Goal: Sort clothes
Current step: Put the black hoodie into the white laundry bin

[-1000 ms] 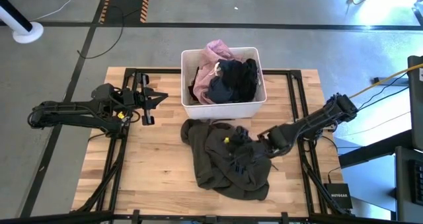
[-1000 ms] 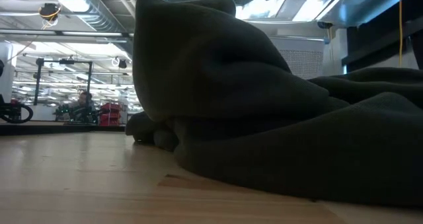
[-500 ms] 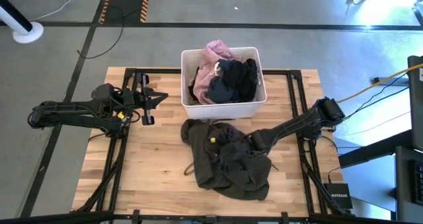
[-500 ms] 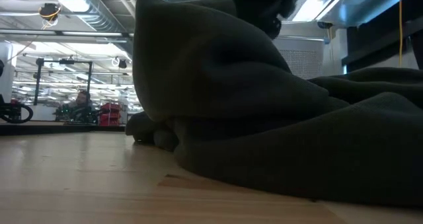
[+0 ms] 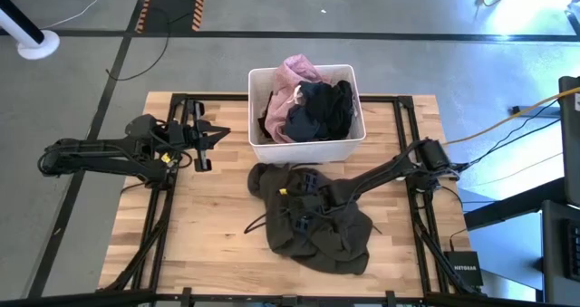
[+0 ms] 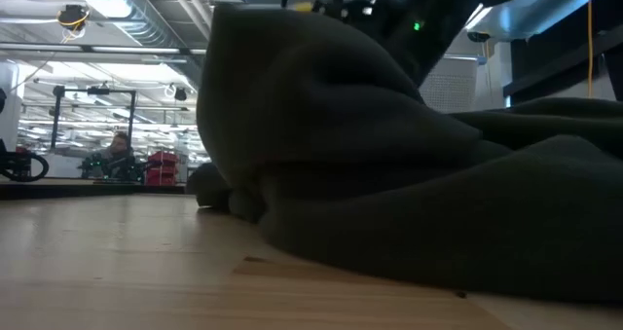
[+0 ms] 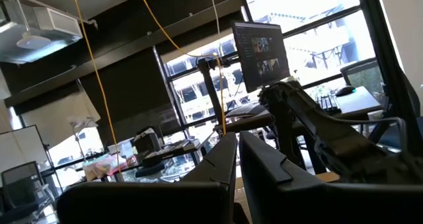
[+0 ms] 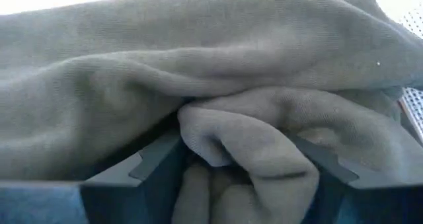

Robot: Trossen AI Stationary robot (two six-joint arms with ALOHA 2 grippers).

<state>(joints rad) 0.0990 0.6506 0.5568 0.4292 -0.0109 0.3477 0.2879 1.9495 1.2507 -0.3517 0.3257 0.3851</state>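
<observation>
The large dark olive-brown garment [image 5: 317,230] lies crumpled on the wooden table in front of the white bin; it fills the low view [image 6: 409,174] and the right wrist view [image 8: 198,65]. My right gripper [image 5: 294,189] reaches in from the table's right onto the garment's upper middle and is part open around a fold of it [image 8: 238,178]. A light pink garment [image 5: 299,71] and black ones [image 5: 322,108] lie in the bin. My left gripper [image 5: 217,135] hangs shut and empty at the table's left [image 7: 232,151]. My right gripper has a bunched fold of the olive garment's top surface [image 8: 244,141] between its two fingers [image 8: 149,168]; the fold bulges up between them, in several layers. The fingers come slanting from the table's right. The rest of the garment lies slack on the table.
The white plastic bin [image 5: 308,149] stands at the table's far middle, just behind the garment. A black frame [image 5: 172,153] runs along the table's sides. Bare wood [image 5: 208,216] lies left of the garment.
My right gripper has gone toward the table's left across the olive garment. The garment has hardly moved, and a cord now shows at its left side. The hood end near the bin and the near right part have stayed put.
</observation>
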